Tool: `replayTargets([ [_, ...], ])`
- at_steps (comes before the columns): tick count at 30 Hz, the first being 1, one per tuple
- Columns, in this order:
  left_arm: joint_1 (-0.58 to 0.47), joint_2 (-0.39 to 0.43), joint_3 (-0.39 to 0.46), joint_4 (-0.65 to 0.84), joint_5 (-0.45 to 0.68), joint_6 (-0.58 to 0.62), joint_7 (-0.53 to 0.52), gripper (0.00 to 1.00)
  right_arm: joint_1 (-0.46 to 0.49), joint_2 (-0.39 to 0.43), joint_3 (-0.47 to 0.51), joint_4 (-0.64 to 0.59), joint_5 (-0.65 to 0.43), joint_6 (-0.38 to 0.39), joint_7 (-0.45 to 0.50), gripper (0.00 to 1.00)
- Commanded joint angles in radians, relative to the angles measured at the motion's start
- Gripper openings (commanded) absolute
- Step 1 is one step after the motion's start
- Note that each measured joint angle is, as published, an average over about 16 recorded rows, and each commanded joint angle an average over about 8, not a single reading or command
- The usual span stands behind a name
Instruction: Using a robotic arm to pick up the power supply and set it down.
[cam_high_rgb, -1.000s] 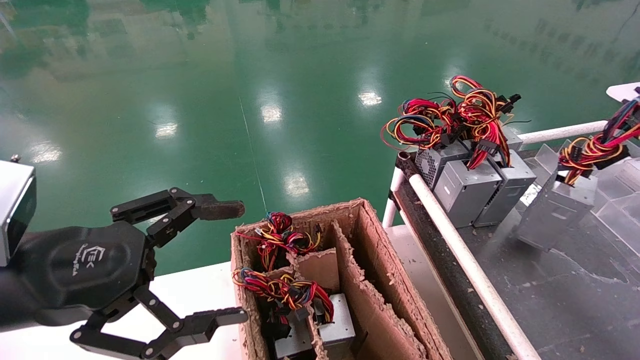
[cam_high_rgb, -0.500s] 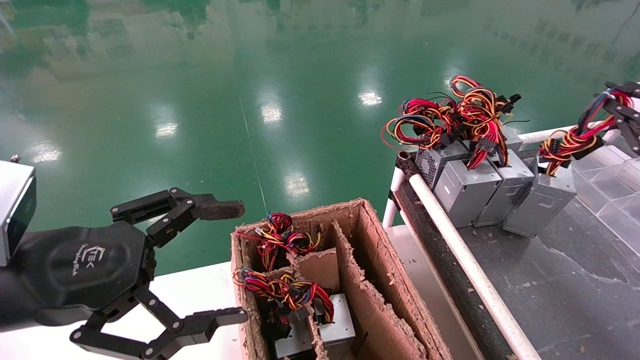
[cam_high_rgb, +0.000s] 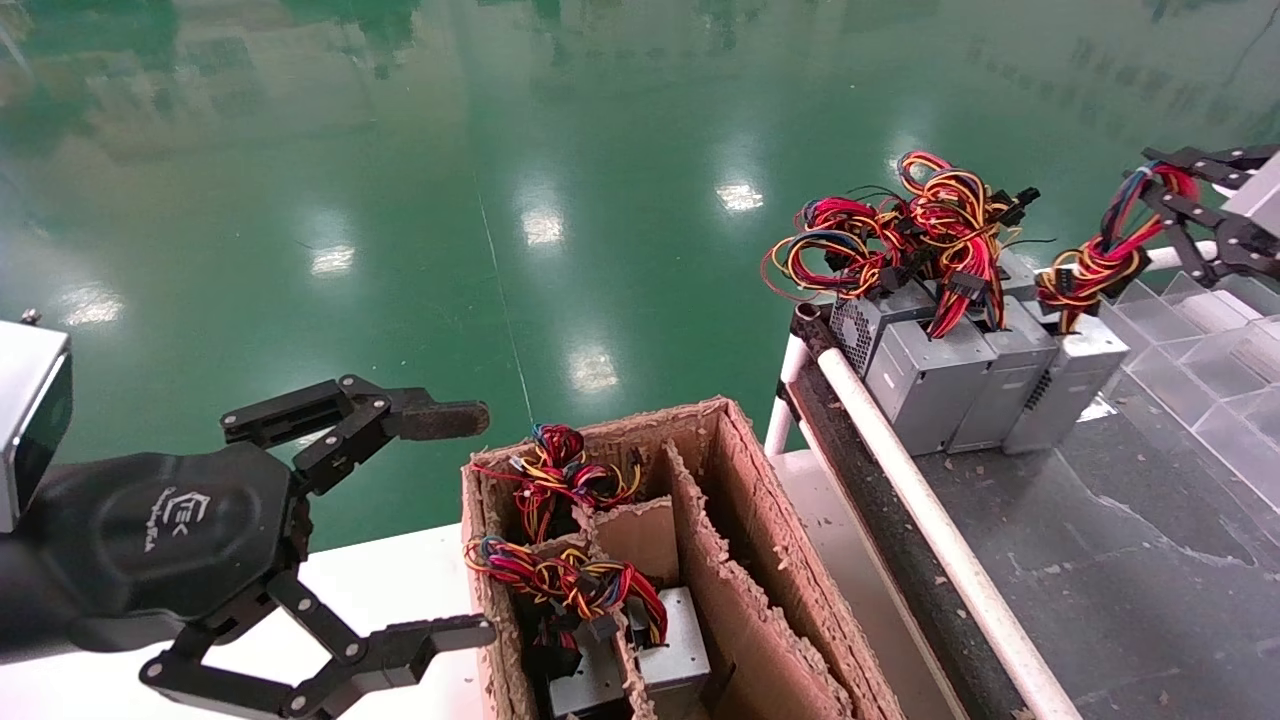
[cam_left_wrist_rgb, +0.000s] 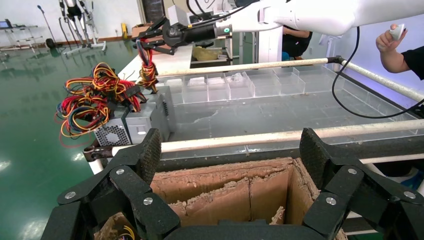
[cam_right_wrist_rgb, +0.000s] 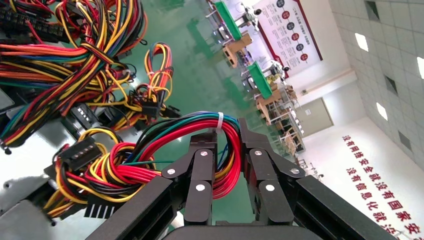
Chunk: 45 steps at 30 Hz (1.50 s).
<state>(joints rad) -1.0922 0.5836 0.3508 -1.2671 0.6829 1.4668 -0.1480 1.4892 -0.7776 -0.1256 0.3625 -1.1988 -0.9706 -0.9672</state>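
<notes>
Power supply set beside its twins

We see the grey metal power supply standing tilted on the dark table, touching the neighbouring grey box, while the robotic arm's right gripper pinches its bundled red, yellow and blue wires.

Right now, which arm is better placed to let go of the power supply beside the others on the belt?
The right. The right gripper is clamped on the wire bundle of the power supply, which stands against the row of grey boxes. The left gripper hangs open beside the cardboard box.
</notes>
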Motion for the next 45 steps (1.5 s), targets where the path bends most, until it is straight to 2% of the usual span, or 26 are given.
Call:
replayTargets([
  [1, 0.000, 0.000, 0.000, 0.000, 0.000, 0.000, 0.000, 1.00, 0.012, -0.012, -0.003, -0.020, -0.003, 0.001, -0.014, 0.00],
  [14, 0.000, 0.000, 0.000, 0.000, 0.000, 0.000, 0.000, 1.00, 0.072, -0.074, 0.005, -0.132, 0.005, 0.028, -0.104, 0.00],
  [26, 0.000, 0.000, 0.000, 0.000, 0.000, 0.000, 0.000, 1.00, 0.104, -0.088, 0.017, -0.209, 0.020, 0.009, -0.169, 0.01],
  [27, 0.000, 0.000, 0.000, 0.000, 0.000, 0.000, 0.000, 1.00, 0.106, -0.089, 0.016, -0.215, 0.019, 0.008, -0.172, 0.06],
  [33, 0.000, 0.000, 0.000, 0.000, 0.000, 0.000, 0.000, 1.00, 0.116, -0.087, 0.016, -0.245, 0.018, 0.002, -0.188, 0.81],
  [34, 0.000, 0.000, 0.000, 0.000, 0.000, 0.000, 0.000, 1.00, 0.118, -0.086, 0.016, -0.249, 0.018, 0.001, -0.190, 0.93],
  [35, 0.000, 0.000, 0.000, 0.000, 0.000, 0.000, 0.000, 1.00, 0.119, -0.085, 0.016, -0.253, 0.018, 0.000, -0.191, 1.00],
  [45, 0.000, 0.000, 0.001, 0.000, 0.000, 0.000, 0.000, 1.00, 0.151, -0.069, -0.012, -0.294, -0.021, -0.035, -0.160, 1.00],
])
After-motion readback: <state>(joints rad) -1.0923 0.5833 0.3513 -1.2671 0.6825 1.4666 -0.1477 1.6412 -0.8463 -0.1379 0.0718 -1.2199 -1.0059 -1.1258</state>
